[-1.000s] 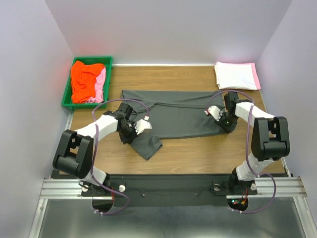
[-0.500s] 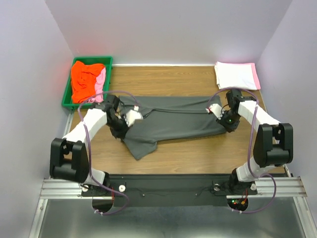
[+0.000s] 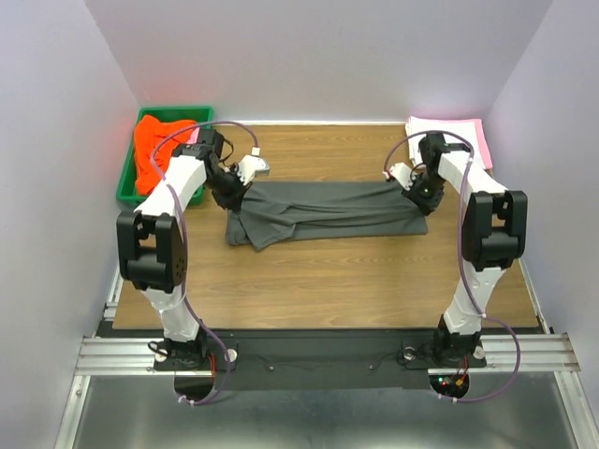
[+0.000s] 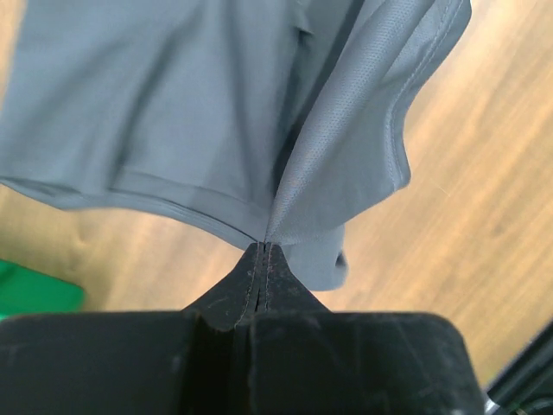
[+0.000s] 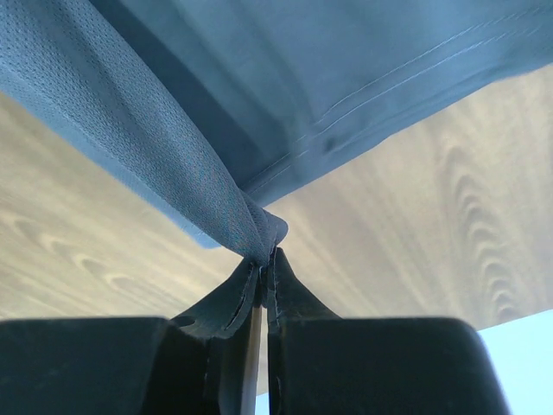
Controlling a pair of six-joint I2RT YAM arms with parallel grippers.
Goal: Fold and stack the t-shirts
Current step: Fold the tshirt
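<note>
Charcoal t-shirt (image 3: 323,208) held at both ends, mid-table nearer the far edge.
The left pincer (image 4: 263,251) is clamped on its left end, the right pincer (image 5: 266,257) on a bunched right corner; from above, the wrists hide both sets of fingertips.

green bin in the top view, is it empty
No, the green bin has a crumpled orange-red t-shirt piled inside it.

On wooden tabletop (image 3: 318,276): charcoal t-shirt (image 3: 328,210) between tools, green bin (image 3: 126,192) beside left tool (image 3: 234,196), folded t-shirts (image 3: 457,129) behind right tool (image 3: 420,198).
</note>
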